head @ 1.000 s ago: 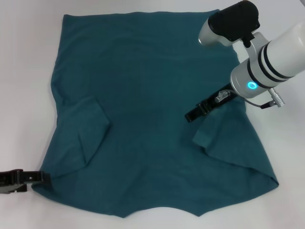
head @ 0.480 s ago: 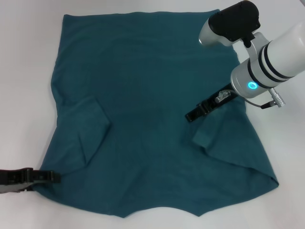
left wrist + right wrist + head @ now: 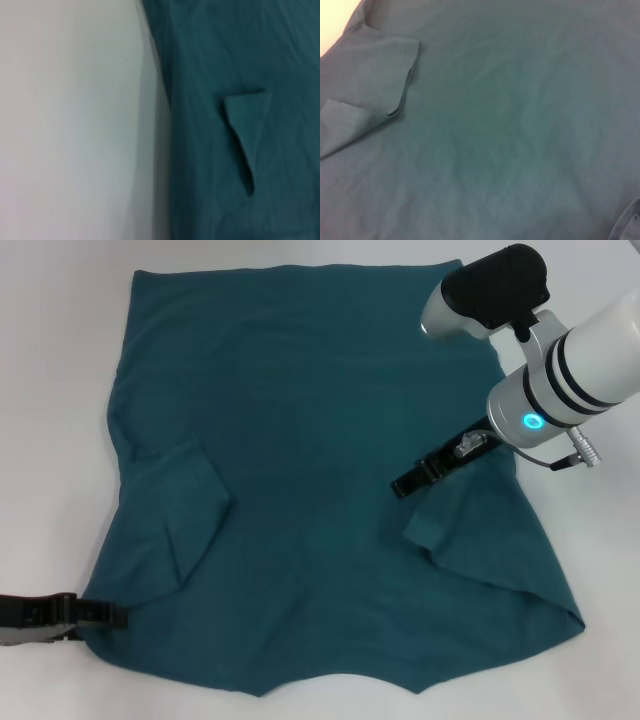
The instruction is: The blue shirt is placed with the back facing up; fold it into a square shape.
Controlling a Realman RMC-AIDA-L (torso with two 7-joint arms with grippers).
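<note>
The blue shirt [image 3: 310, 450] lies flat on the white table [image 3: 50, 390], plain side up, with its left sleeve [image 3: 185, 510] and right sleeve [image 3: 450, 530] both folded inward onto the body. My left gripper [image 3: 110, 615] lies low at the shirt's near-left corner, touching its edge. My right gripper [image 3: 405, 485] hovers over the shirt just above the folded right sleeve. In the left wrist view I see the shirt's side edge and the folded sleeve [image 3: 247, 135]. The right wrist view is filled with shirt fabric and a folded sleeve [image 3: 370, 75].
Bare white table surrounds the shirt on the left [image 3: 70, 120] and right [image 3: 600, 560]. The white right arm [image 3: 570, 380] with its black joint [image 3: 495, 285] hangs over the shirt's far-right corner.
My left gripper has slid right along the table until it reached the shirt's near-left corner. The right arm has stayed in place; the shirt lies as before.
</note>
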